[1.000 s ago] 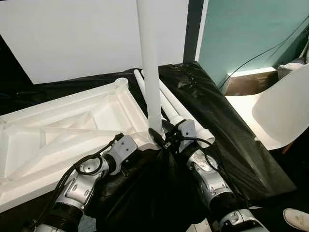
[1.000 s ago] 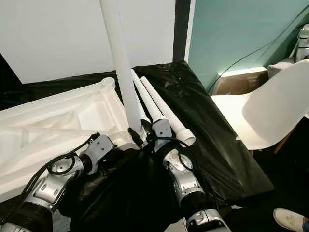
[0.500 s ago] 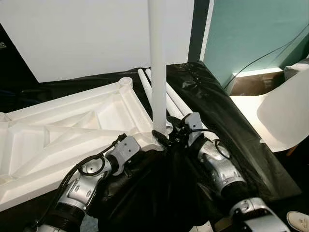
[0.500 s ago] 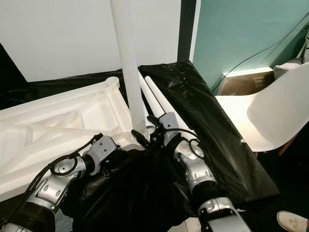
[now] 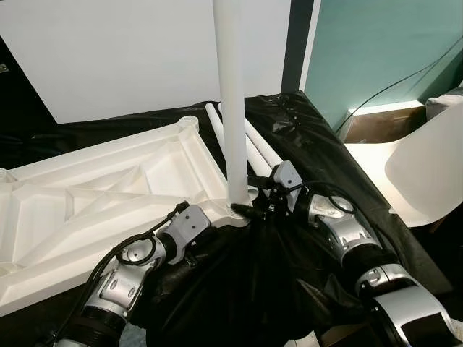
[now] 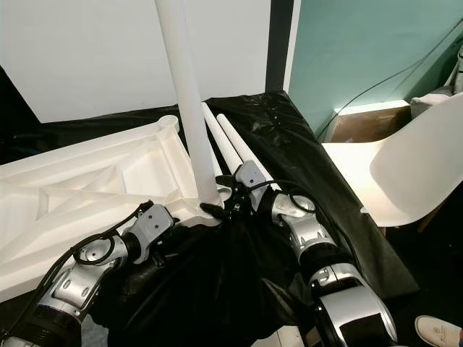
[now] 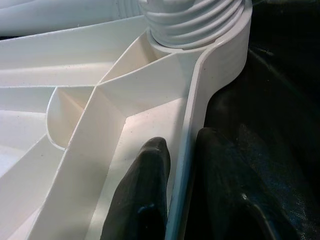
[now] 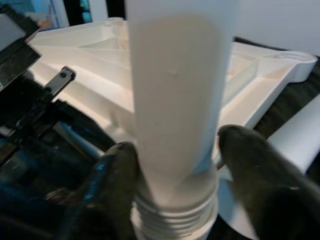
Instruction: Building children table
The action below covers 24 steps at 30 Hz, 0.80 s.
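Matt white plastic table top (image 5: 108, 195) and smooth leg (image 5: 230, 108) — on glossy, crinkled black sheeting (image 5: 325, 166).

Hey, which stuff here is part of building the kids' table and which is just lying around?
Part of the job:
upturned white tabletop
upright table leg at its corner socket, right hand around it
left hand on the tabletop's rim
three spare legs

Lying about:
white chair
black sheet
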Motion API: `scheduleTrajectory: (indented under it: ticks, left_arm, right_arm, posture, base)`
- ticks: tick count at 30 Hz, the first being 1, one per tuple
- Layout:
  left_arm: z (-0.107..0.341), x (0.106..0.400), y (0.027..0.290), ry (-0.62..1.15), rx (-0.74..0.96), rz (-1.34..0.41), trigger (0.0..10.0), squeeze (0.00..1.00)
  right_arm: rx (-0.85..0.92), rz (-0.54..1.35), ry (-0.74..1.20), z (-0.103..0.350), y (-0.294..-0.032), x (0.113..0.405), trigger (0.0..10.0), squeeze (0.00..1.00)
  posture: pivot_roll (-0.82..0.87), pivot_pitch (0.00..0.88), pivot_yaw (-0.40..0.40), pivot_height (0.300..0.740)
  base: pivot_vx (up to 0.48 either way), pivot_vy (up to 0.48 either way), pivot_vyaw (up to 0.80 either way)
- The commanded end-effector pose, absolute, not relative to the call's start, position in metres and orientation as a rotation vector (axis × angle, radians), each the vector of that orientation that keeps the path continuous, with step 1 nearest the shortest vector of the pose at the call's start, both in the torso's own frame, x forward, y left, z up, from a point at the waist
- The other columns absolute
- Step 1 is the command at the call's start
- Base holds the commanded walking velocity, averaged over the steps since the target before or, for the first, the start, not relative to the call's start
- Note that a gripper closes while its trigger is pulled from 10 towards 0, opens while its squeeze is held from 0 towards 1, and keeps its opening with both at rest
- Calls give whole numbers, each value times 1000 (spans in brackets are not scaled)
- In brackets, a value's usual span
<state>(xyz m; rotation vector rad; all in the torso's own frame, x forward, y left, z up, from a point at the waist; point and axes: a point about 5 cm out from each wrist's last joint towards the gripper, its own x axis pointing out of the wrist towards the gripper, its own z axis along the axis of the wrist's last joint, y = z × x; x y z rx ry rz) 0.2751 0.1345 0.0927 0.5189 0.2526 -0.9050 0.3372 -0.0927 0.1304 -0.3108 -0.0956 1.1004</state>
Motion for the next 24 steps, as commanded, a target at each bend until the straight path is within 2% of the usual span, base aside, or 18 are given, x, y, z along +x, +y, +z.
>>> scheduleTrajectory:
  ticks: [1, 9, 14, 15, 16, 18, 19, 20, 24]
  left_arm:
    - [64, 257, 132, 383, 497, -998, 10000, 0]
    - [65, 257, 133, 382, 499, -994, 10000, 0]
    - [66, 258, 133, 379, 502, -989, 10000, 0]
    - [66, 257, 133, 377, 499, -983, 10000, 0]
    - [66, 257, 133, 377, 499, -983, 10000, 0]
    - [65, 257, 132, 376, 495, -984, 10000, 0]
    - [65, 257, 132, 376, 495, -984, 10000, 0]
    - [65, 256, 131, 376, 493, -989, 10000, 0]
    - [65, 257, 131, 377, 494, -992, 10000, 0]
  right_arm:
    - [-325, 1118, -91, 132, -92, 340, 0, 0]
    - [-303, 1127, -97, 133, -92, 342, 0, 0]
    - [-210, 1069, -70, 122, -90, 338, 0, 0]
    - [-165, 904, -48, 100, -80, 326, 0, 0]
    - [-165, 904, -48, 100, -80, 326, 0, 0]
    - [-146, 746, -36, 88, -74, 318, 0, 0]
    - [-146, 746, -36, 88, -74, 318, 0, 0]
    - [-109, 648, -82, 86, -70, 311, 0, 0]
    - [-90, 568, -122, 89, -74, 311, 0, 0]
  posture:
    - [54, 0, 13, 740]
    - [59, 0, 15, 740]
    - [61, 0, 7, 740]
    - [59, 0, 4, 740]
    - [59, 0, 4, 740]
    - [56, 0, 5, 740]
    - [56, 0, 5, 740]
    - [52, 0, 9, 740]
    - [47, 0, 13, 740]
  base:
    - [0, 0, 0]
    - [0, 0, 0]
    - [0, 0, 0]
    - [0, 0, 0]
    - [0, 0, 0]
    - [0, 0, 0]
    - [0, 0, 0]
    - [0, 0, 0]
    - [0, 0, 0]
